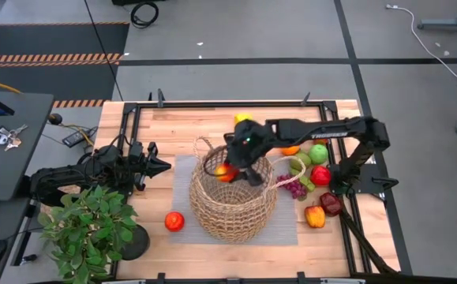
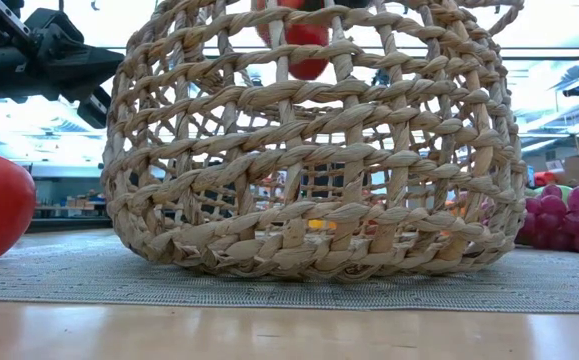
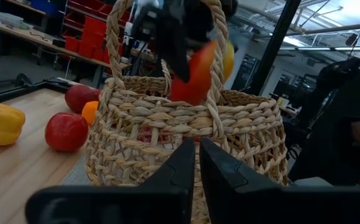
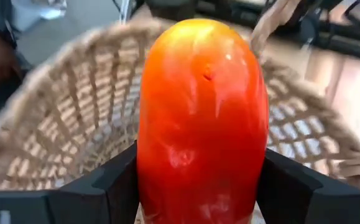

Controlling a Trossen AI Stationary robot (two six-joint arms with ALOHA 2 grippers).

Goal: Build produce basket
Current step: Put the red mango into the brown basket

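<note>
- In the low view the basket (image 2: pixel 314 150) fills most of the picture; its rim is cut off at the top, and only a small red patch of the held fruit (image 2: pixel 304 40) is seen through the weave.
- What lies on the basket floor cannot be made out; a yellow-orange glint shows through the strands in the low view.
- The right gripper (image 1: pixel 230 169) is held over the basket's open mouth, its fingers clamped on either side of a red-orange fruit (image 4: pixel 201 124), which is seen upright between the dark pads in the right wrist view.
- The left gripper (image 3: pixel 197 163) is parked just beside the basket's left side, its jaws together, with only a thin slit between the fingers.
- The basket (image 1: pixel 233 193) is round, tan and open-woven, with loop handles, and stands on a grey mat (image 1: pixel 182 177) at the table's middle.
- A red apple (image 1: pixel 174 222) lies left of the basket on the mat's edge.
- More produce is gathered to the basket's right: a green apple (image 1: pixel 319 153), purple grapes (image 1: pixel 294 188) and an orange.
</note>
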